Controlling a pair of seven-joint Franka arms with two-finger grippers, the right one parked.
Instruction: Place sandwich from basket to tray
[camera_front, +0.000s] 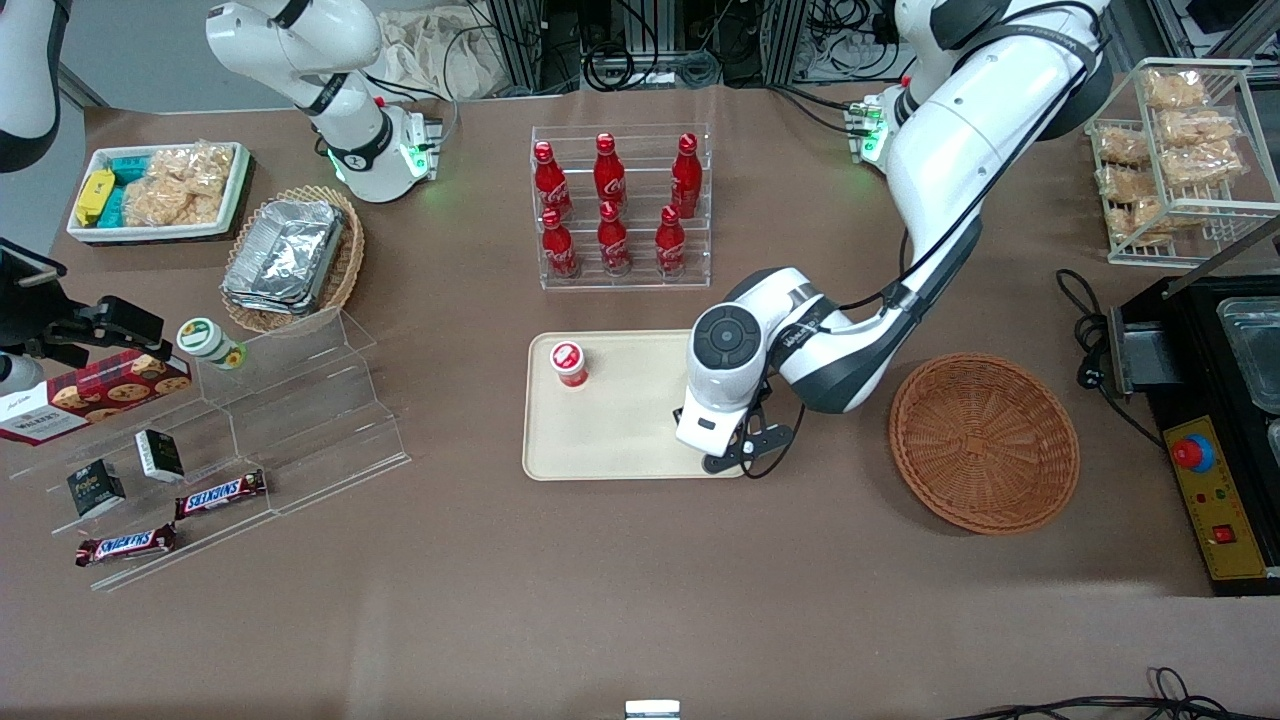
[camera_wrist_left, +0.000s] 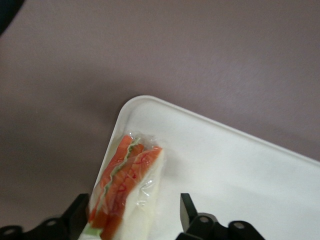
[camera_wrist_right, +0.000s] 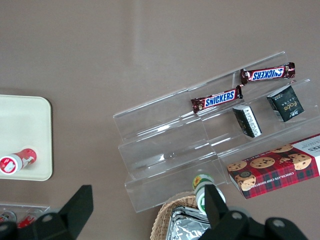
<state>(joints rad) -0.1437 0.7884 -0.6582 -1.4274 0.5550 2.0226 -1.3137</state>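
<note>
The clear-wrapped sandwich (camera_wrist_left: 131, 176), pale bread with orange-red filling, lies on the cream tray (camera_wrist_left: 225, 160) close to one rounded corner. My left gripper (camera_wrist_left: 134, 216) is open, its black fingers (camera_wrist_left: 188, 210) standing on either side of the sandwich, with a gap on one side. In the front view the gripper (camera_front: 726, 452) is low over the tray's (camera_front: 620, 425) corner nearest the camera, at the working arm's end, and the arm hides the sandwich. The round brown wicker basket (camera_front: 985, 440) stands empty beside the tray, toward the working arm's end.
A small red-capped container (camera_front: 569, 362) stands on the tray's farther part. A clear rack of red cola bottles (camera_front: 620, 205) stands farther from the camera than the tray. Clear stepped shelves with snacks (camera_front: 230, 430) lie toward the parked arm's end.
</note>
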